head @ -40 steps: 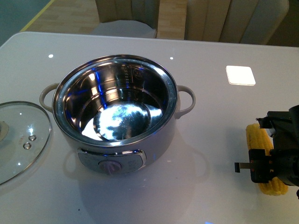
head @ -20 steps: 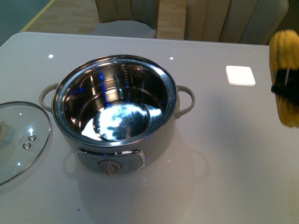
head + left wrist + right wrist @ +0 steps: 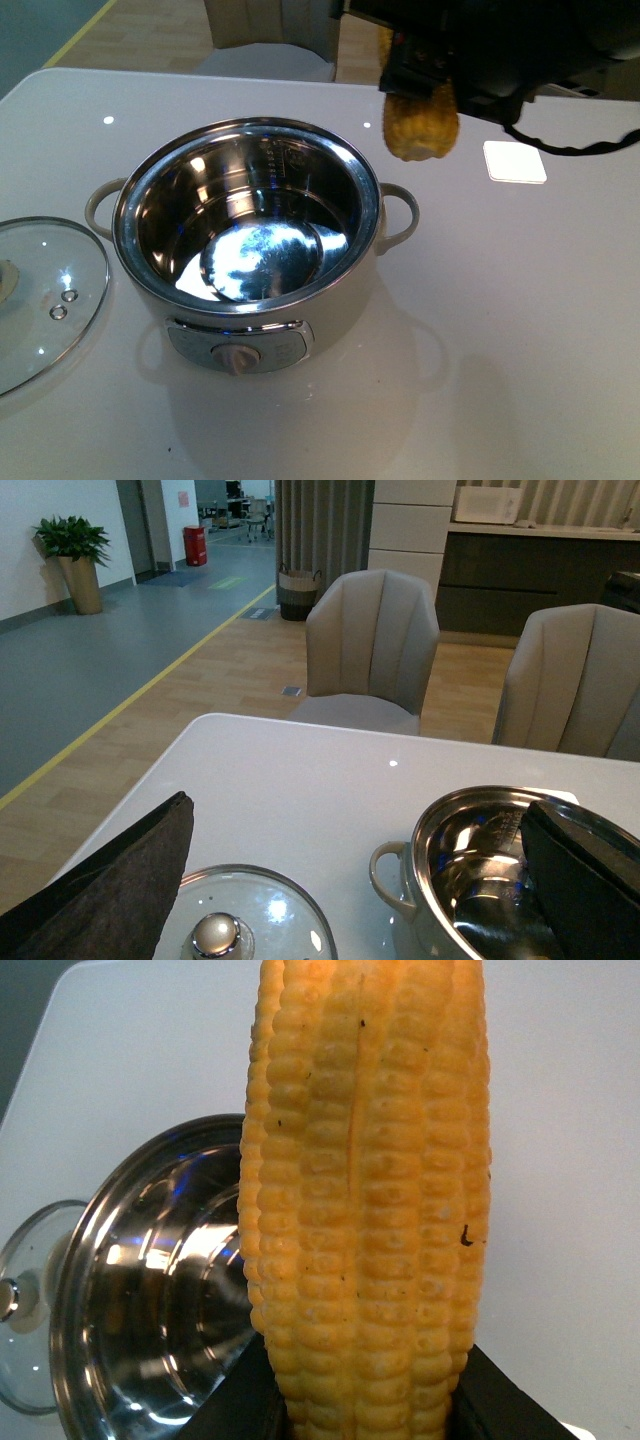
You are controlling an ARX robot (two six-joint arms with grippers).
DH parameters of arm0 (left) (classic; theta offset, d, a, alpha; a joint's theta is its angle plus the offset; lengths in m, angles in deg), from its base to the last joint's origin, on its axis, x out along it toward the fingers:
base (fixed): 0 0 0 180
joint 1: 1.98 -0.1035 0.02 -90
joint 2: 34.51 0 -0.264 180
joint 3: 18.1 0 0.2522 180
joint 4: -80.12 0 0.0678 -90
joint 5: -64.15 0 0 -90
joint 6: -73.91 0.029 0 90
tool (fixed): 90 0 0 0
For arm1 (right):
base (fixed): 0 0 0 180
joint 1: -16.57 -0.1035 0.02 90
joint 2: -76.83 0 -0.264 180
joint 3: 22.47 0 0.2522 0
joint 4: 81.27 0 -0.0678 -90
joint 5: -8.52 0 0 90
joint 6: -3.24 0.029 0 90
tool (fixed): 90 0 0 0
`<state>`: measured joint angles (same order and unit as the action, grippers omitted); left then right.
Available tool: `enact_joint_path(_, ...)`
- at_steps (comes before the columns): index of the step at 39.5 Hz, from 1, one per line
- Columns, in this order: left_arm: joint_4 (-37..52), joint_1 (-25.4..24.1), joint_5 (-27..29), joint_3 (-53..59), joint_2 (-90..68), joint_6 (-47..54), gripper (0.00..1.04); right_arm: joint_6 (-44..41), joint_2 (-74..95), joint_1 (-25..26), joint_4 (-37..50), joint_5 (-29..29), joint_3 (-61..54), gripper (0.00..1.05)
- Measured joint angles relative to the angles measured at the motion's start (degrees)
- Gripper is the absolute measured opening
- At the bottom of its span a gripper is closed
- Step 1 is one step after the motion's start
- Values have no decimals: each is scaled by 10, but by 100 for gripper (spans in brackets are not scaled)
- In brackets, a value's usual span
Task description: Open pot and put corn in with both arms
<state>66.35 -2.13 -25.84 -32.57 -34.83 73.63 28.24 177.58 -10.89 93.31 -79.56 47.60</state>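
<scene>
The pot [image 3: 245,225] stands open on the white table, its steel bowl empty, knob panel facing me. My right gripper [image 3: 425,70] is shut on the corn [image 3: 421,125] and holds it in the air just beyond the pot's far right rim, one end hanging down. In the right wrist view the corn [image 3: 365,1190] fills the frame between the black fingers [image 3: 500,1395], with the pot [image 3: 150,1310] below and beside it. My left gripper [image 3: 350,890] is open and empty, held level high above the table.
The round glass lid [image 3: 40,295] lies flat on the table left of the pot. A white square coaster [image 3: 515,161] lies at the back right. Two grey chairs [image 3: 370,645] stand beyond the table's far edge.
My right arm lifted the corn from the table at the right edge, raised it, then swung it left to hang by the pot's far right rim. The pot and lid have not moved.
</scene>
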Motion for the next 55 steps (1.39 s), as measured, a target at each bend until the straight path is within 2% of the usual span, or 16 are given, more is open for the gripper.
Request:
enact_joint_path(12, 0, 0, 0, 0, 0, 0, 98, 57, 106, -53, -41, -16, 114, 23)
enact_joint_path(22, 0, 0, 0, 0, 0, 0, 98, 63, 181, -78, -82, -6, 196, 23)
enact_joint_path(42, 0, 0, 0, 0, 0, 0, 98, 74, 271, -106, -119, -6, 261, 23)
enact_joint_path(44, 0, 0, 0, 0, 0, 0, 98, 73, 280, -108, -126, -6, 272, 29)
enact_joint_path(51, 0, 0, 0, 0, 0, 0, 98, 72, 297, -114, -142, -2, 287, 66)
enact_joint_path(55, 0, 0, 0, 0, 0, 0, 98, 72, 297, -115, -141, -2, 287, 80)
